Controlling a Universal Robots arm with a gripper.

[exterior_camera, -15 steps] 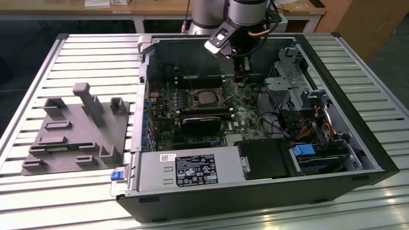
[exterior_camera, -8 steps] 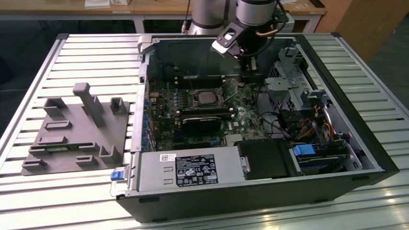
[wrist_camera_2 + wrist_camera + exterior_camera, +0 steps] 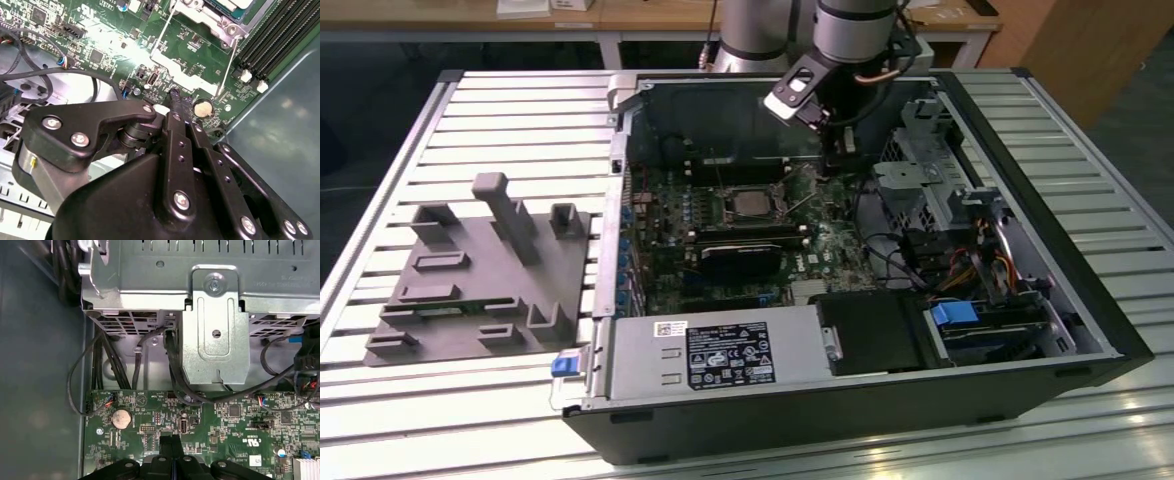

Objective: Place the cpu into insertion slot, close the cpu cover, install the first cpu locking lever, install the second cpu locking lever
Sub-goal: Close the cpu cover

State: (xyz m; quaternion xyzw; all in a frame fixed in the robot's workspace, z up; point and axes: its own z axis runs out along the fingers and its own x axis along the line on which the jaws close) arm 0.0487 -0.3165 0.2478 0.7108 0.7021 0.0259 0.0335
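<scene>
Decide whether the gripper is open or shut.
Shut: in the first wrist view the gripper has both fingertips pressed together, nothing between them.

- The arm (image 3: 854,25) was built of thick, silver-grey cylindrical tubes in the exterior view.
- A small white-and-black box (image 3: 797,92) sat at its wrist, and a thin brownish cable (image 3: 903,55) curved beside it.
- The gripper (image 3: 175,97) was matte black, made of flat link bars with rounded ends.
- Silver round-headed screws (image 3: 181,200) studded those bars in the second wrist view.
- Its black fingers (image 3: 165,445) looked narrow and square-ended in the first wrist view.
</scene>
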